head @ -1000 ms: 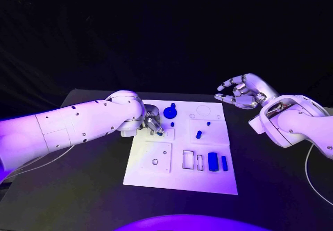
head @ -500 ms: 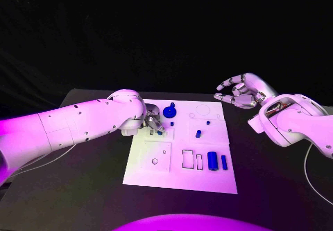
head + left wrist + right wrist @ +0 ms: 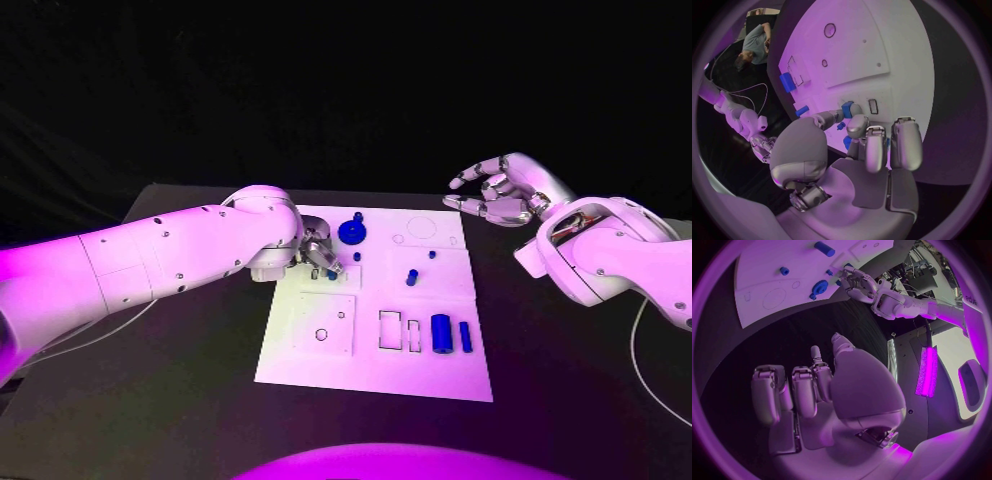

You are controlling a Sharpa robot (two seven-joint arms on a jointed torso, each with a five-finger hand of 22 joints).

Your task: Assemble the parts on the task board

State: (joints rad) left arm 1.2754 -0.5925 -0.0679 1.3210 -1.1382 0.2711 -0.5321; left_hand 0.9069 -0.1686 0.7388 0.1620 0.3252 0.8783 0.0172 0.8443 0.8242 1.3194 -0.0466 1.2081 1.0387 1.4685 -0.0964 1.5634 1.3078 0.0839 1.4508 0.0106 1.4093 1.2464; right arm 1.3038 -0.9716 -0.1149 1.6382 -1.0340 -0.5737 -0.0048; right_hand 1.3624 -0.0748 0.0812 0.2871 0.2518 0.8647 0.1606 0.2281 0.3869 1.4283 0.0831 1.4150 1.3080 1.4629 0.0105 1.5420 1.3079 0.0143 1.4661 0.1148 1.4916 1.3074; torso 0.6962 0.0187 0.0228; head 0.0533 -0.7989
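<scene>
Mostly white task board (image 3: 375, 372), blue parts (image 3: 441, 333).

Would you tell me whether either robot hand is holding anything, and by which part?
The left robot hand pinches a small blue part by its end; the right robot hand holds nothing.

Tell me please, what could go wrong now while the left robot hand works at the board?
1. The left robot hand works close to a small blue part; it might slip or tilt.
2. The blue knob part stands just beside the fingers and could be knocked.
3. The task board may shift if pushed.
</scene>
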